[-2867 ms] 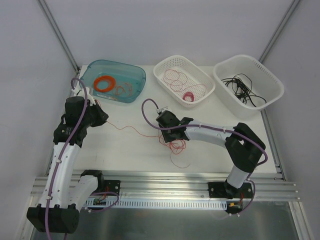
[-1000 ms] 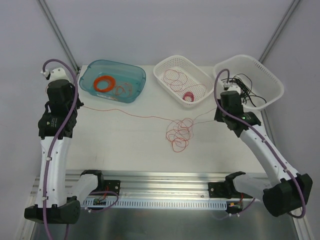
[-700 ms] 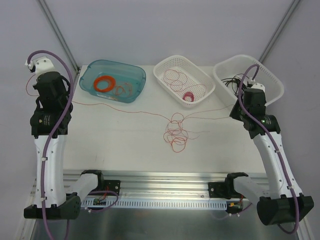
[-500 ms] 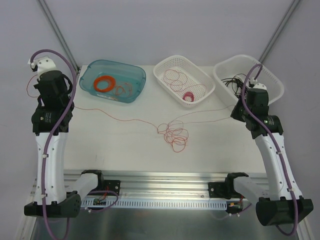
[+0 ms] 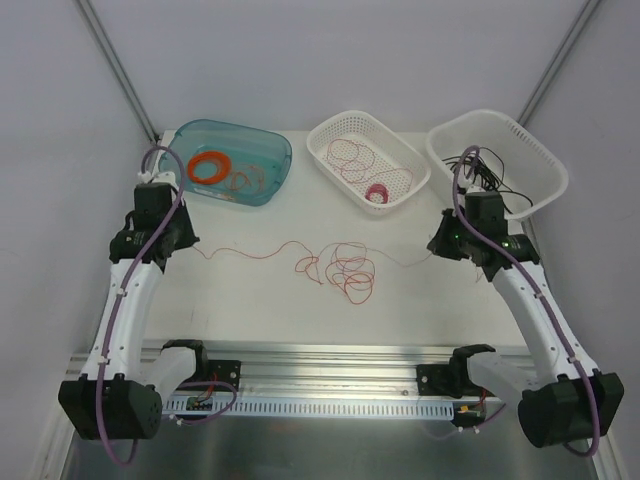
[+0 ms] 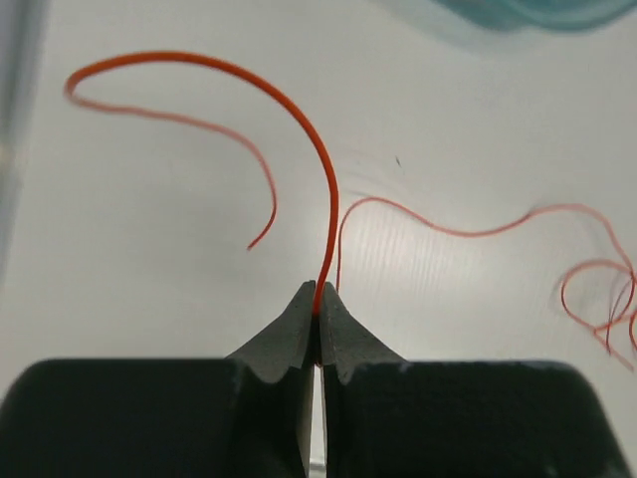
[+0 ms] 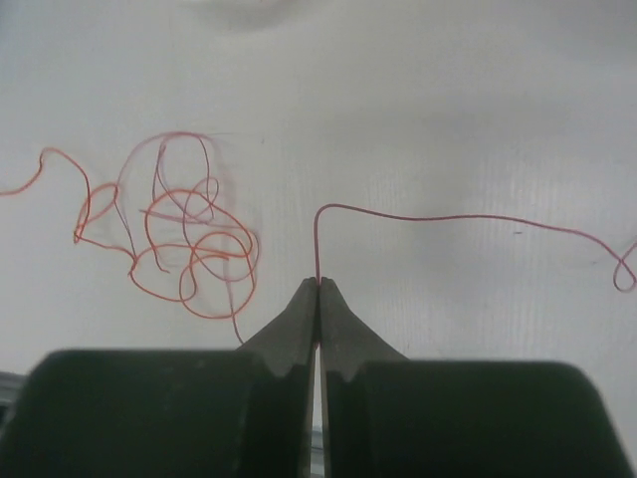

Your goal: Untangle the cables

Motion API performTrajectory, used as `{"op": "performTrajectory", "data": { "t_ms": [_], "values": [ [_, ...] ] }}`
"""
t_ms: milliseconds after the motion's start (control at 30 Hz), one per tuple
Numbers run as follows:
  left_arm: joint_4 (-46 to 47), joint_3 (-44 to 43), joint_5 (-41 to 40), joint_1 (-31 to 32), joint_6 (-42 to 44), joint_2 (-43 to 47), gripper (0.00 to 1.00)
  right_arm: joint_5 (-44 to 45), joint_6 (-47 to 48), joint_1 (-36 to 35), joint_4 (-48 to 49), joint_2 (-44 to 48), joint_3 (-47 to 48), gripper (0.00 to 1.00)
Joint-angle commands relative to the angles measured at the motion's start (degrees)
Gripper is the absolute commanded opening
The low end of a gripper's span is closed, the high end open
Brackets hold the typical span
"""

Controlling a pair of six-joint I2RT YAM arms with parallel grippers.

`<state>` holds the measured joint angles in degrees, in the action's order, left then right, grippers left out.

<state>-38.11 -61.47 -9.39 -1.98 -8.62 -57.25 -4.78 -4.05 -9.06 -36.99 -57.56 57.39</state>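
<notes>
The cables in play are thin and red, a knot of loose curly loops lying on the table about midway between the two arms. On the left, the left gripper is up well above the table, fingers pressed together and pinching an orange-red strand right at the tips. Its free end arcs up and curls over. From there the line wanders slackly right towards the knot, so nothing looks under tension.

Behind, the teal tub holds a thick orange ring and some orange loops. The middle basket has red loops and a pink spool.

Over to the right gripper: jaws closed too, nipping a red strand that rises from the tips and runs off to a small curl. The knot lies to its left. The far basket carries black cables.

Each arm seems to hold an end so that drawing apart would pull the loops open. The baskets look like colour-sorted drop-offs, and the knot is plainly not undone yet.
</notes>
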Motion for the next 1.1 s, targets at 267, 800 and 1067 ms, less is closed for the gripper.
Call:
{"op": "performTrajectory", "data": {
  "t_ms": [267, 800, 1067],
  "values": [
    [5.41, 13.13, 23.88, 1.8, -9.74, -1.1, 0.43, 1.6, -2.01, -12.11, 4.82, -7.31, -7.64, 0.39],
    [12.27, 5.06, 13.61, 32.56, -21.61, -17.79, 0.6, 8.82, -4.73, -24.16, 8.6, -2.2, -8.78, 0.8],
    [15.08, -2.24, 6.32, 37.57, -28.9, -31.23, 0.48, 10.49, -7.63, -27.94, 9.75, -2.64, -9.92, 0.8]
  ]
}}
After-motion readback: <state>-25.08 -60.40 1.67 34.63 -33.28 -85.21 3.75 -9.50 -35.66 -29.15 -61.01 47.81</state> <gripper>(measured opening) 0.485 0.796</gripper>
